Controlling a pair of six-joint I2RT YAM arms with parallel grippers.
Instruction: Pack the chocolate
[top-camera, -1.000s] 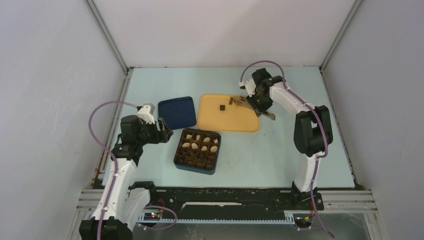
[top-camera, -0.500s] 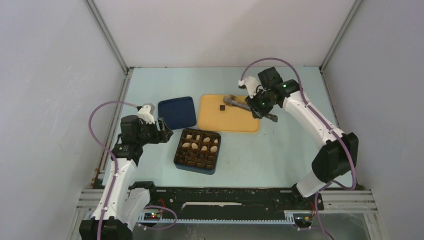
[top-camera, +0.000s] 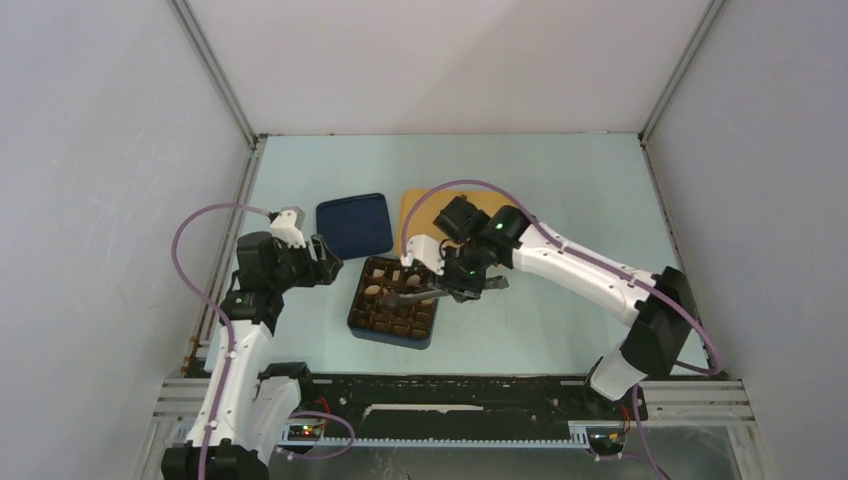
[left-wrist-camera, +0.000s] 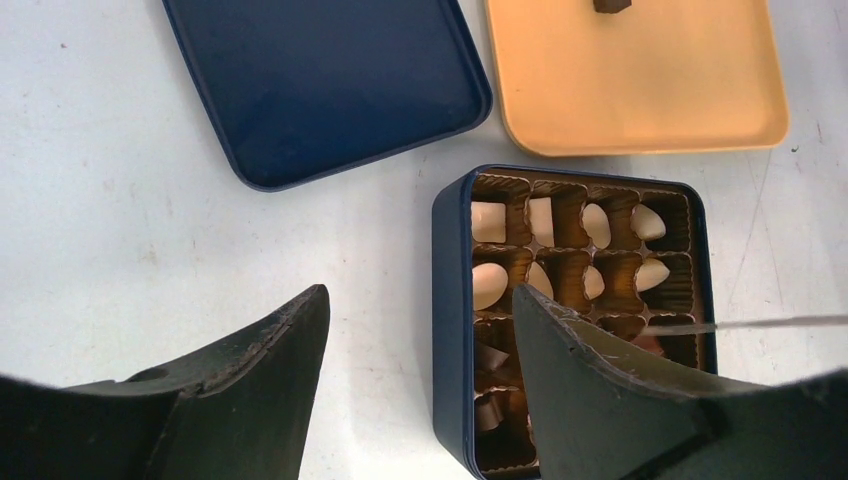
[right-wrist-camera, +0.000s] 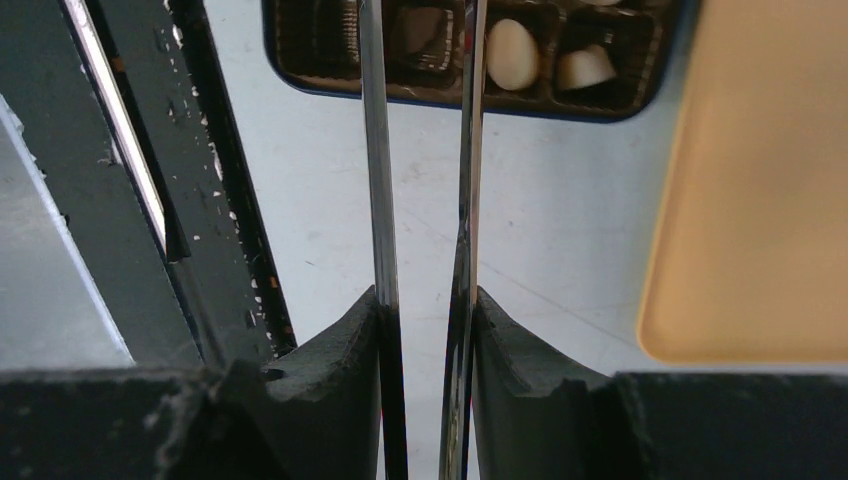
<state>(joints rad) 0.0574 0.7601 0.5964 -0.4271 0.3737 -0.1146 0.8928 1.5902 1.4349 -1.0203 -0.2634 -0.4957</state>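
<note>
Over the dark blue box (left-wrist-camera: 450, 300), right arm (top-camera: 580, 268) stretched low, right gripper (right-wrist-camera: 425, 300) pinching metal tweezers (right-wrist-camera: 372, 150) above the cells, chocolate pieces (left-wrist-camera: 488, 222) lying in several, one dark piece (left-wrist-camera: 610, 5) alone on the orange tray (left-wrist-camera: 650, 100), left gripper (left-wrist-camera: 418, 300) spread wide beside the box, blue lid (left-wrist-camera: 330, 80) behind.

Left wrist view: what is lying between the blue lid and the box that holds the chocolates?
Nothing. In the left wrist view, the strip of table between the blue lid and the box is bare, and the two do not touch.

Chocolate (left-wrist-camera: 489, 284) — cream, dark — in box (left-wrist-camera: 450, 260) cells; one piece (left-wrist-camera: 610, 5) on tray (left-wrist-camera: 640, 100)
</note>
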